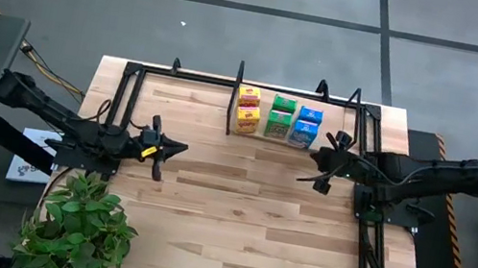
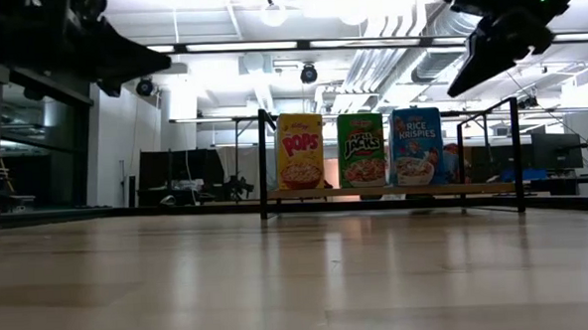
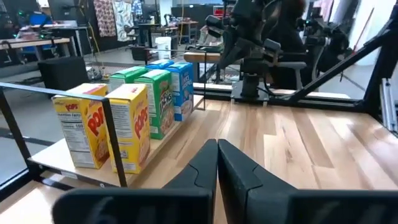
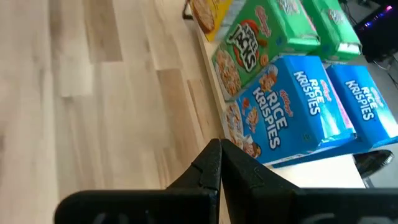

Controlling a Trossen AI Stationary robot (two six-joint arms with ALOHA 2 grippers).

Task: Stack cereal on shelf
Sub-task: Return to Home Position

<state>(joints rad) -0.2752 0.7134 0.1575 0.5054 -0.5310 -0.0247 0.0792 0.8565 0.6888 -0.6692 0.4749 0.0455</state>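
The cereal boxes stand upright on their bottoms in two rows on the shelf's (image 2: 474,188) light board at the table's far middle: yellow (image 1: 247,108), green (image 1: 281,118) and blue (image 1: 305,127). The low view shows the front yellow (image 2: 300,150), green (image 2: 361,150) and blue (image 2: 417,147) boxes side by side. My left gripper (image 1: 180,150) hangs shut and level over the table's left part, pointing toward the right edge, with nothing in it. My right gripper (image 1: 305,177) is shut and slants down just on the near side of the blue boxes (image 4: 292,112), clear of them.
A potted green plant (image 1: 78,224) stands at the table's near left corner. Black tube frames (image 1: 132,72) run along the far edge and both sides. The wooden tabletop (image 1: 244,222) between the arms and the near edge is bare.
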